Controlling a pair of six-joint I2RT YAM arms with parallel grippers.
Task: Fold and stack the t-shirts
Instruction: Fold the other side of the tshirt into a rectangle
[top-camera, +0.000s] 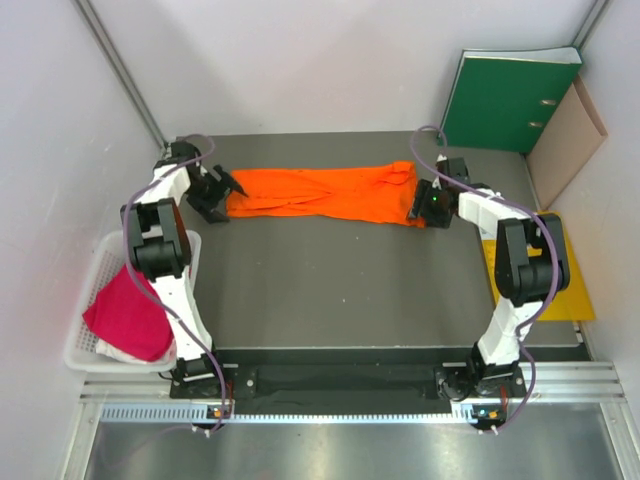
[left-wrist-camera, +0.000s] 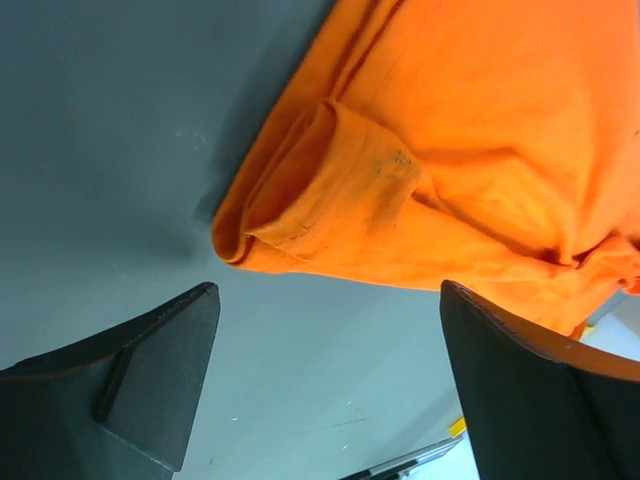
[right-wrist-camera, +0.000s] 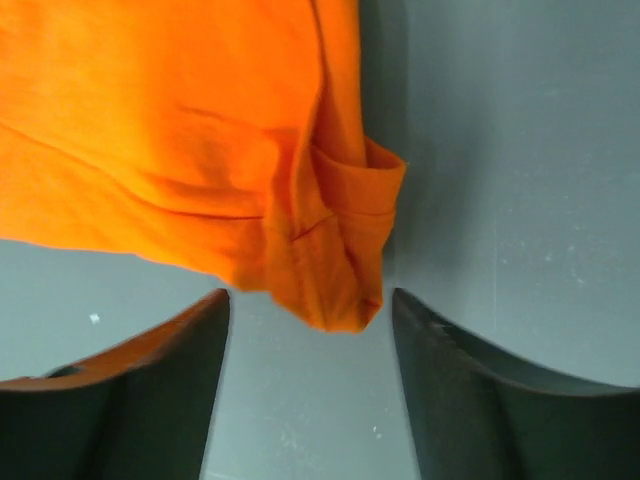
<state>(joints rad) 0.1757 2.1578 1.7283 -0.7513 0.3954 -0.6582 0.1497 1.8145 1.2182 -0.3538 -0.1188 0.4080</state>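
The orange t-shirt (top-camera: 325, 193) lies stretched in a long bunched band across the far middle of the grey table. My left gripper (top-camera: 218, 195) is open at its left end; in the left wrist view the rolled cloth end (left-wrist-camera: 330, 185) lies just beyond the open fingers (left-wrist-camera: 160, 370). My right gripper (top-camera: 422, 205) is open at the shirt's right end; a folded corner (right-wrist-camera: 335, 270) hangs between the spread fingers (right-wrist-camera: 160, 390), not pinched. The magenta-pink t-shirt (top-camera: 128, 310) lies crumpled in the white mesh basket (top-camera: 95, 270) at the left.
A yellow envelope (top-camera: 540, 285) lies at the table's right edge under my right arm. A green binder (top-camera: 505, 100) and a tan folder (top-camera: 565, 140) stand against the back right wall. White walls close in the left, back and right.
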